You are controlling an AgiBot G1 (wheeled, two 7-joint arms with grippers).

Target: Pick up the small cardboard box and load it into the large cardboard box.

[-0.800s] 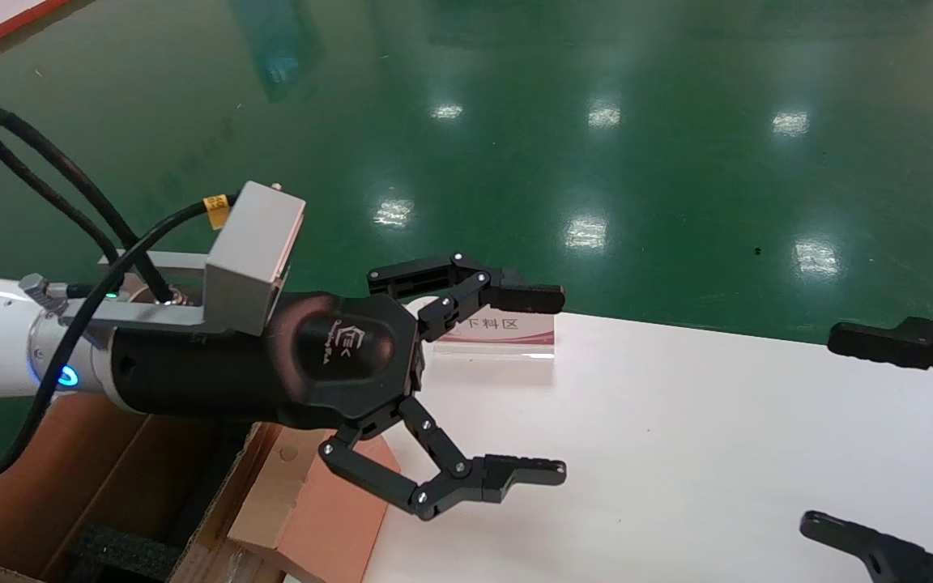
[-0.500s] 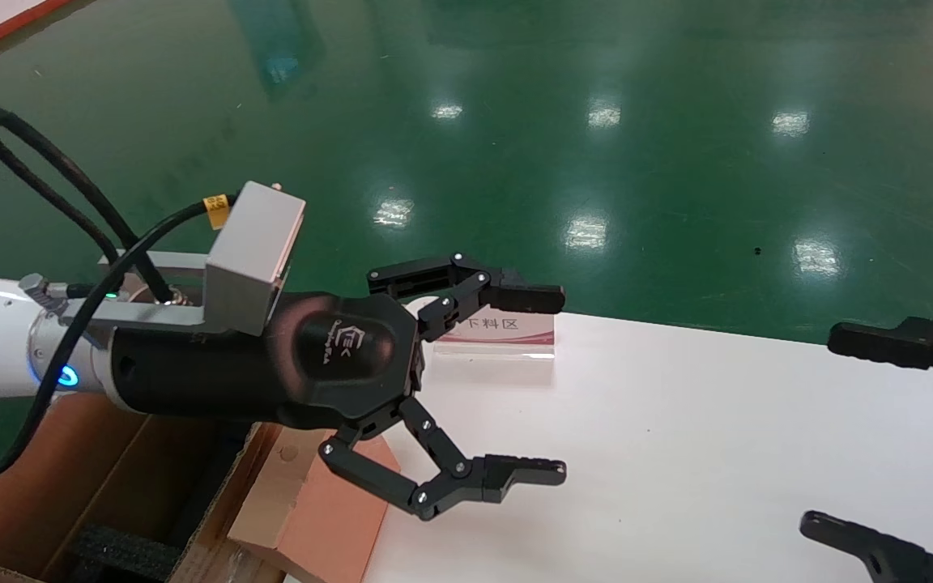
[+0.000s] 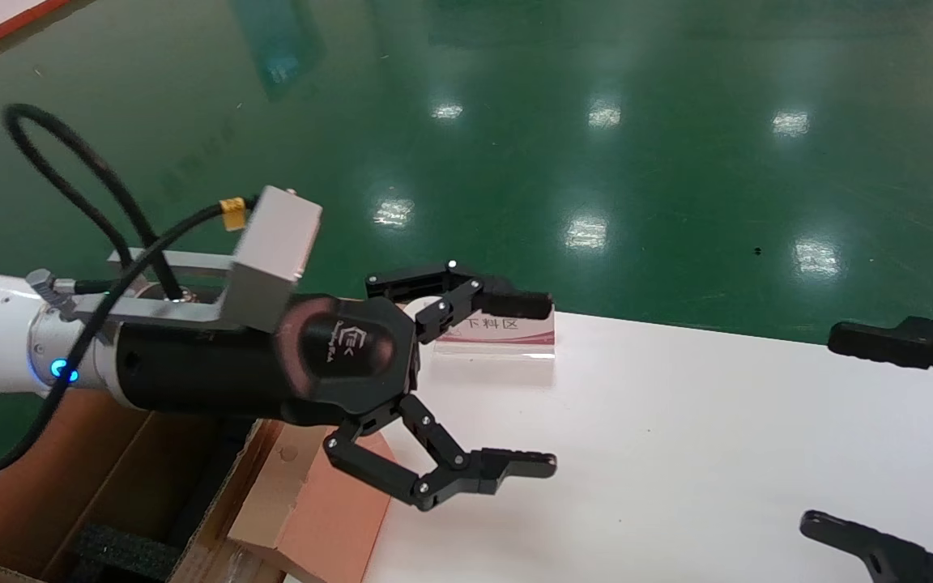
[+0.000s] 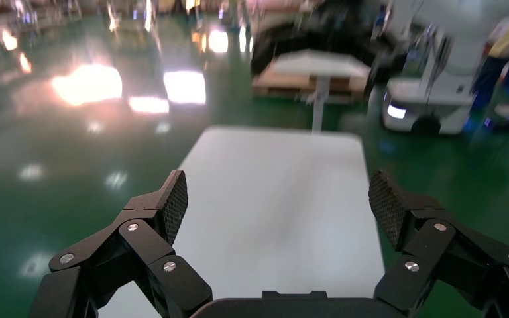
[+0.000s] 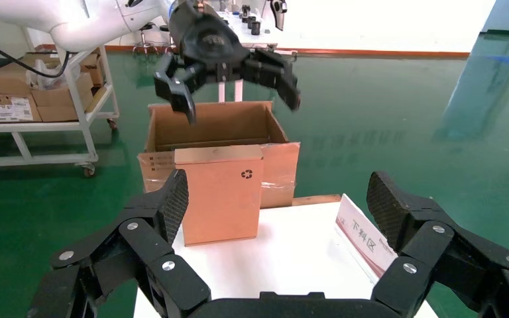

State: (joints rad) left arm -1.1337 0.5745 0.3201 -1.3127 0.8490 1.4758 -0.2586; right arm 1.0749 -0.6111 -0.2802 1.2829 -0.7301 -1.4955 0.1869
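Note:
The small cardboard box [image 3: 329, 510] stands on edge at the white table's [image 3: 677, 445] left end, resting against the large cardboard box [image 3: 53, 478]. In the right wrist view the small cardboard box [image 5: 219, 192] shows its recycling mark, with the large cardboard box [image 5: 215, 129] open behind it. Black foam [image 3: 118, 551] lies inside the large box. My left gripper [image 3: 543, 385] hangs open above the small box with nothing between its fingers; its own view shows the table and the green floor beyond it. My right gripper [image 3: 819, 429] is open and empty at the table's right end, facing the small box.
A clear sign stand with a red-striped label [image 3: 507, 332] sits at the table's far edge, close to the left gripper's upper finger. Green floor surrounds the table. A white shelf cart with cartons [image 5: 33, 99] stands beyond the large box.
My left gripper has drawn back slightly to the left and its wrist has tilted a little; it stays open. The right gripper and both boxes have not moved.

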